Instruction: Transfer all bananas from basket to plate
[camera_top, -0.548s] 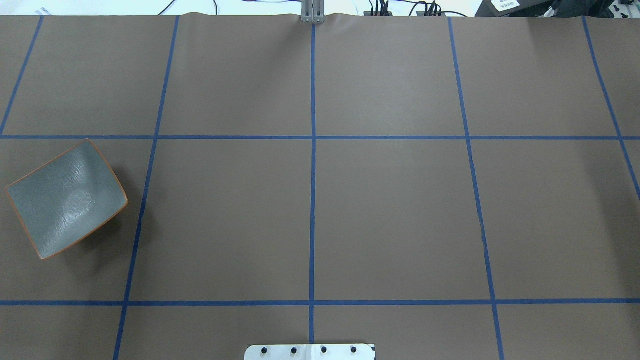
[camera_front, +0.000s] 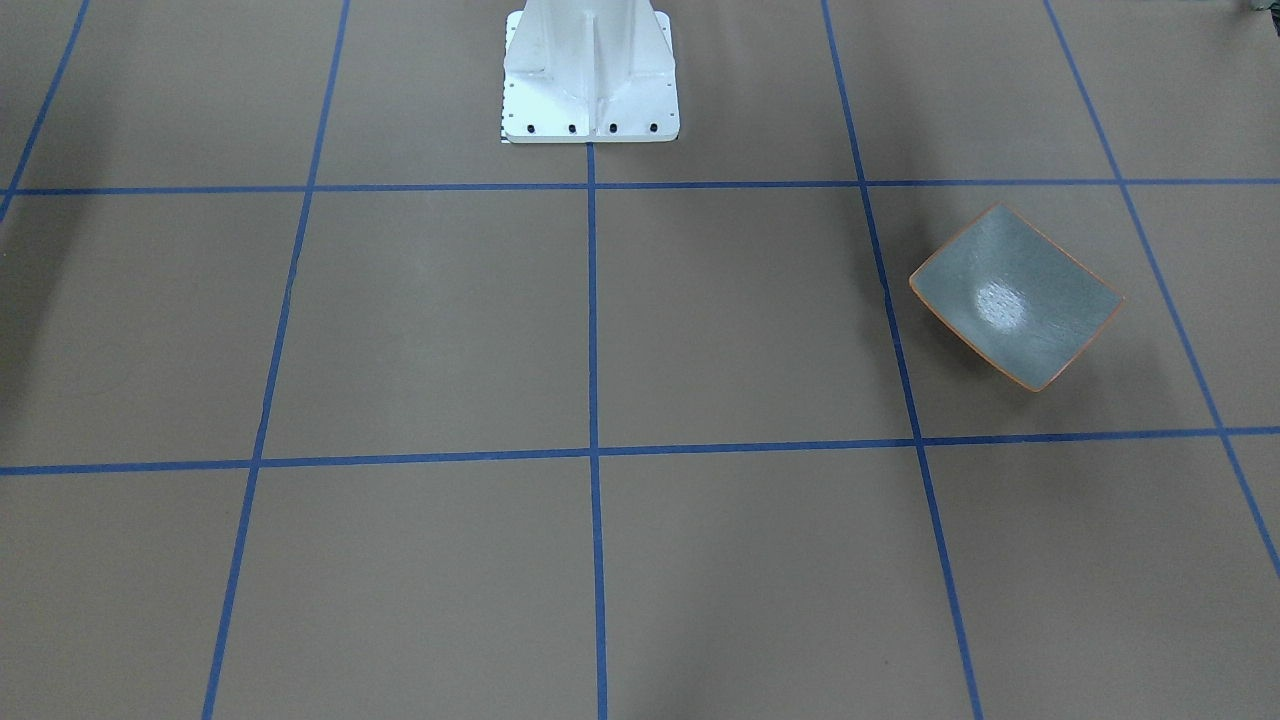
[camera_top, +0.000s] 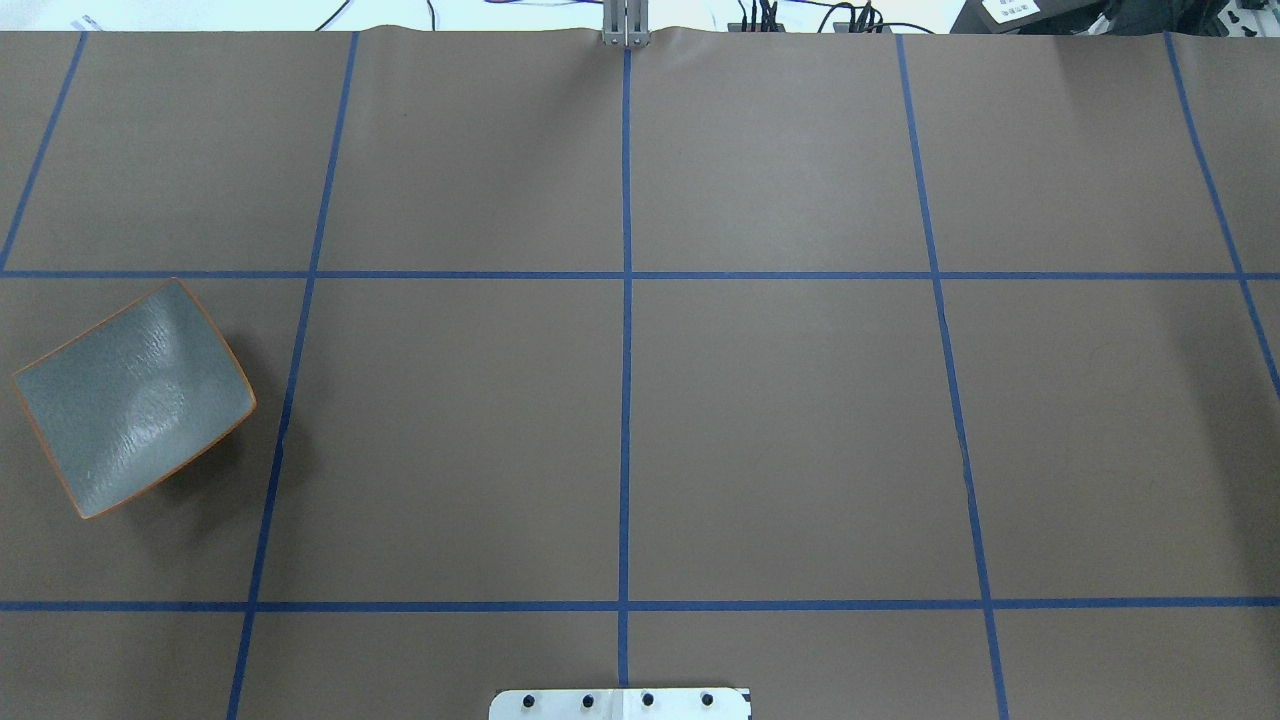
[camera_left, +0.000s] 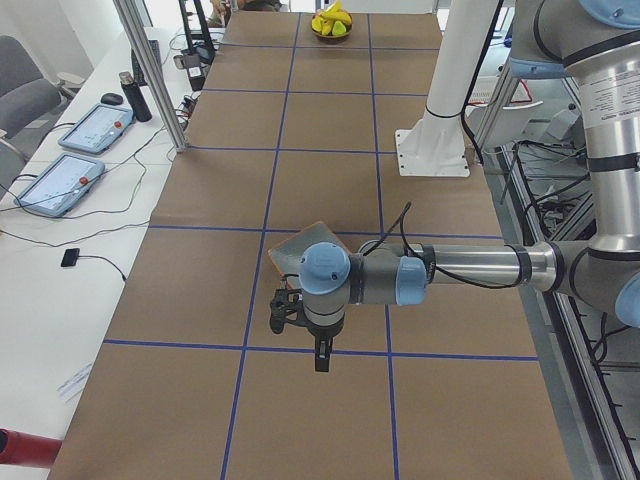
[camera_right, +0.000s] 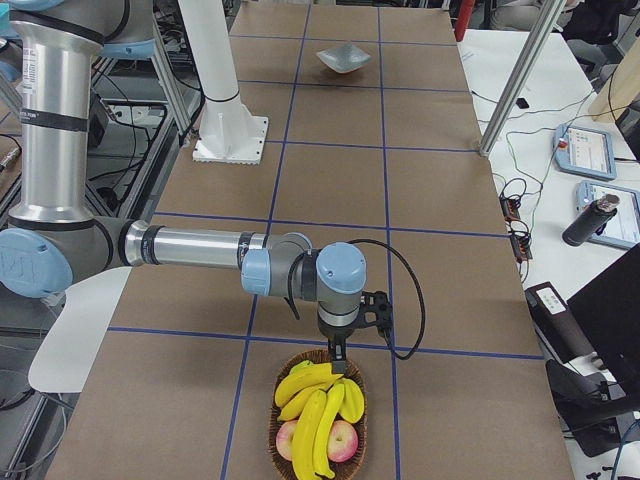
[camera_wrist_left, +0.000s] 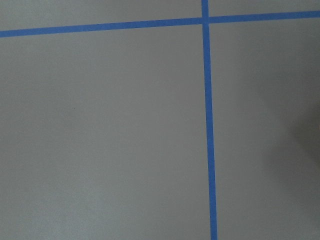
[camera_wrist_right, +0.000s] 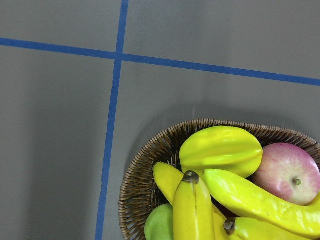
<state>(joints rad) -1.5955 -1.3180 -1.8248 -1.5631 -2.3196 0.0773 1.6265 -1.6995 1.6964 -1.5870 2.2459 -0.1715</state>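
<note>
On the table (camera_top: 780, 420), plate (camera_top: 130, 400) at 9 o'clock overhead, bananas (camera_wrist_right: 192, 205) in basket (camera_wrist_right: 132, 185); left gripper (camera_left: 320, 355) and right gripper (camera_right: 341, 358) open and empty.

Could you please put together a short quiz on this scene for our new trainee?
1. True or false: the plate already holds a banana.
2. Toward which end of the table does the basket stand? A) the robot's left B) the robot's right C) the middle
3. Fill in: beside the bananas in the basket lies a pink-red ____.
Key: 1 false, the plate is bare. 2 B. 3 apple.
</note>
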